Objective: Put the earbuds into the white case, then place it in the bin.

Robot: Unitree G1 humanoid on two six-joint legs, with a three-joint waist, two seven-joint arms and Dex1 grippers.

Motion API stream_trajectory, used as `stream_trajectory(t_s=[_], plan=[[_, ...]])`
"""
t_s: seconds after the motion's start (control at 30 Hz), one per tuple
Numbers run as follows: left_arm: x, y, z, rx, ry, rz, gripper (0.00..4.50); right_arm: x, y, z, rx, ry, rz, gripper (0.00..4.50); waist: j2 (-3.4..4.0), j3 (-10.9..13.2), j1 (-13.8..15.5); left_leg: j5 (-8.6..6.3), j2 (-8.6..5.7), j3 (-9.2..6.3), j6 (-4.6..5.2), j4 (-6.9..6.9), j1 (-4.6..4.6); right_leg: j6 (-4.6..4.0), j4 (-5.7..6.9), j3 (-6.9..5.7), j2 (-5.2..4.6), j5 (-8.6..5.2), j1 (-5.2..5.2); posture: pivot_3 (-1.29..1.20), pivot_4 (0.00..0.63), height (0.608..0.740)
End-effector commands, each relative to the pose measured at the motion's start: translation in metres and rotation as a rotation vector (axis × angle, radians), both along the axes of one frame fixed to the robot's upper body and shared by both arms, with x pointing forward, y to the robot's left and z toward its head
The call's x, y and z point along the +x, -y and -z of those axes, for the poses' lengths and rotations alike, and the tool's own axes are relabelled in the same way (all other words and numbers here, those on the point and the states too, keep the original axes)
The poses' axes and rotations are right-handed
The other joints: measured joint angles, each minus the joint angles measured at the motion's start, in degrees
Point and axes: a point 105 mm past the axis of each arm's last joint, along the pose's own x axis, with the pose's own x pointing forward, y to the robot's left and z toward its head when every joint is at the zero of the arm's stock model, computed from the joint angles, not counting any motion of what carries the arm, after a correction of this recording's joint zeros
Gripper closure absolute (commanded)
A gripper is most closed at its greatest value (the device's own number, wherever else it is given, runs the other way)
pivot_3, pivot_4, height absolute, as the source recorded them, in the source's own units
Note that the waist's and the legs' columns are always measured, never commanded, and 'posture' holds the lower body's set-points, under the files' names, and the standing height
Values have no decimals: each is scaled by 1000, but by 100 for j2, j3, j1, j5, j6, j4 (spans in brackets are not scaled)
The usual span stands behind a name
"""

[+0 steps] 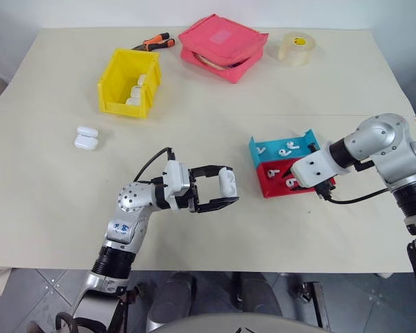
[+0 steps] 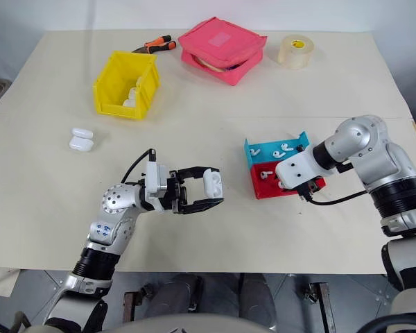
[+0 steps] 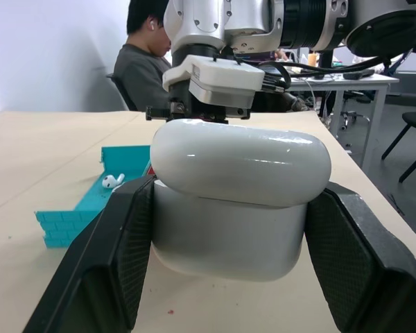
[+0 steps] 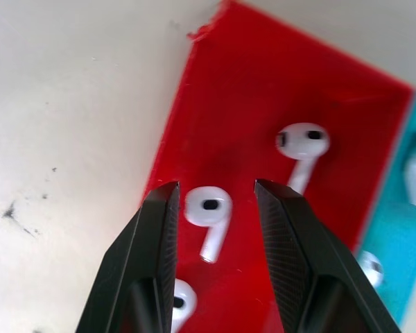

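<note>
Gripping a white case [image 1: 227, 183] between its two black fingers, the left end effector [image 1: 220, 189] holds it above the table [image 1: 48, 208], lid wide open in the left wrist view. The right end effector [image 4: 215, 229] points down over the red tray [image 4: 249, 111] with its fingers spread on either side of one earbud [image 4: 208, 208], not yet touching it, while more earbuds lie in that tray and in the teal tray [image 1: 291, 147] just beside it. Farther back on the left stands the yellow bin [image 1: 118, 83] with white cases inside, one more case lies near it, and a pink pouch [image 1: 222, 45], tape roll [image 1: 295, 48] and pliers [image 1: 152, 43] sit along the far edge.
</note>
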Motion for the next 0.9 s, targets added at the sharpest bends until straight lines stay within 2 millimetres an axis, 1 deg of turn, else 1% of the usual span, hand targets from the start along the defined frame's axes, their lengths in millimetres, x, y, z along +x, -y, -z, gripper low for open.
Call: stream_trajectory(t_s=[0.03, 0.63, 0.73, 0.8, 0.9], plan=[[-6, 1, -12, -18, 56, 7, 1658, 2, 0, -9, -18, 18, -29, 2735, 0, 0, -1, 0, 0, 0, 0, 0, 0, 0, 1, 0, 0, 0, 0, 0, 150, 740], [-4, -2, -12, -15, 57, -11, 1658, 9, 2, -5, -31, 13, -16, 2735, 1, -1, -7, 0, -1, 0, 0, 1, 1, 0, 1, 0, 0, 0, 1, 0, 150, 740], [-4, -2, -13, -16, 58, -13, 1658, 9, 2, -5, -29, 12, -14, 3322, 1, -1, -6, 0, 0, 0, 0, 0, 1, 0, 1, 0, 0, 0, 1, 0, 150, 740], [-4, -2, -13, -16, 58, -14, 1658, 9, 2, -5, -25, 14, -12, 3951, 1, -1, -7, 0, -1, 0, 0, 0, 1, 0, 1, 0, 0, 0, 1, 0, 150, 740], [-3, -2, -13, -16, 59, -17, 1658, 9, -1, -6, -7, 13, -12, 4007, 1, -1, -7, 0, 0, 0, 0, 0, 1, 0, 1, 0, 0, 0, 1, 0, 150, 740]])
